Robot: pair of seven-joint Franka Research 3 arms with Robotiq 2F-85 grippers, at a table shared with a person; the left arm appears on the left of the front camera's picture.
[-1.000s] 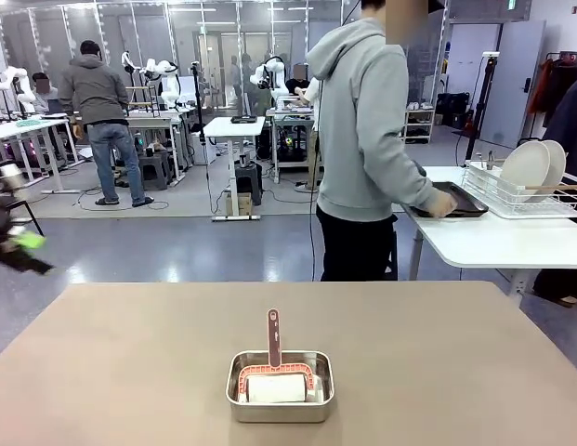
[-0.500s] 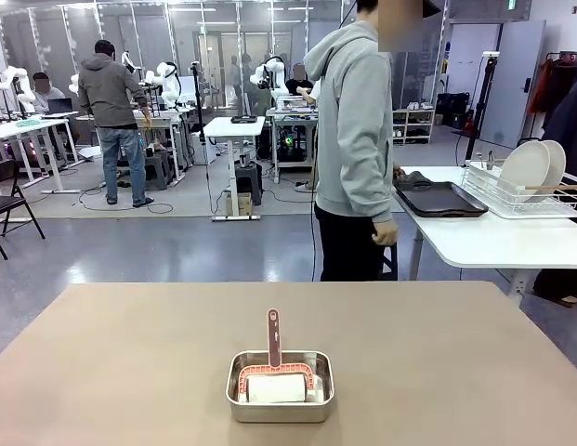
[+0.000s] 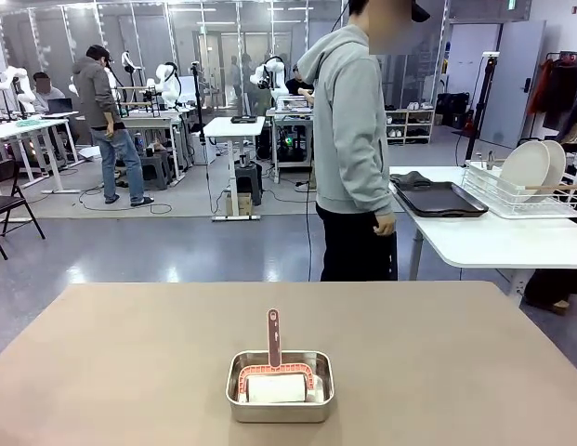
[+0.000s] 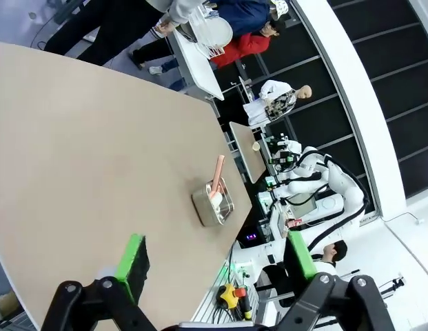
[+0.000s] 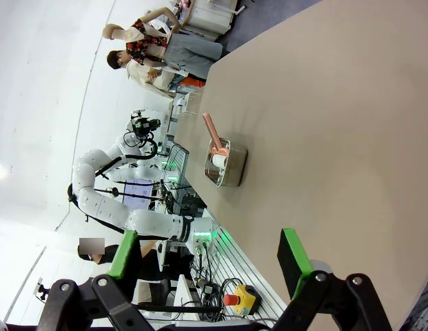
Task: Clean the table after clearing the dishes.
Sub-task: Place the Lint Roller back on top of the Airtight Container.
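Since a second ago, the person has let go of the dark tray on the white side table at far right, straightened and turned side-on, arm hanging down; a dark blurred shape with a green patch at the left edge has also gone from the front view. The tray lies flat beside a white dish rack that holds the white plates upright on edge, well apart from the tan table.

On the tan table, a small steel pan sits near the robot's edge, about midway across. A white roller lies inside it with a reddish handle that points toward the far side.

Seen from the left wrist camera, the left gripper hangs above the table's edge with its green-padded fingers spread wide, nothing between them; the pan lies ahead of it. In the right wrist view the right gripper is likewise released and empty, its pads far apart, with the pan farther off on the bare tan top.
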